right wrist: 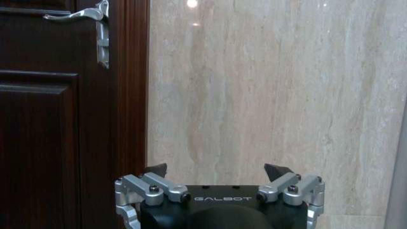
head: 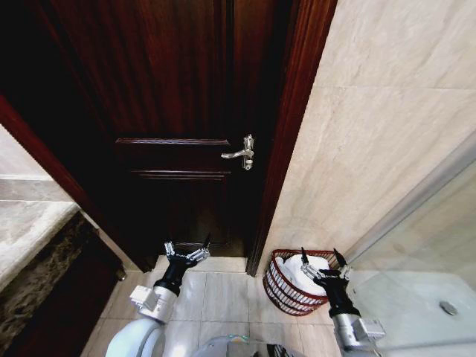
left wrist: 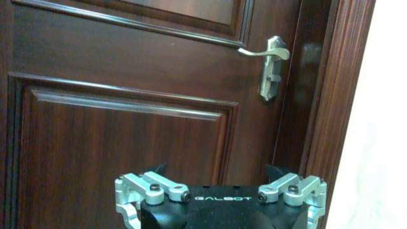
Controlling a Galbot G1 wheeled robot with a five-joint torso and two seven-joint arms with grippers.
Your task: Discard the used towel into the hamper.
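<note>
hamper sat on the floor tiles by the door frame, white towel inside | right pincer hung just above it, fingers apart, empty | left pincer spread open near the dark door

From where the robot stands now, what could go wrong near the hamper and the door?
1. The right gripper, open and empty, is right above the hamper, where the white towel already lies; a low move might knock or tip the light basket.
2. The left gripper, also open, is close to the dark wooden door; driving forward could bump it.
</note>
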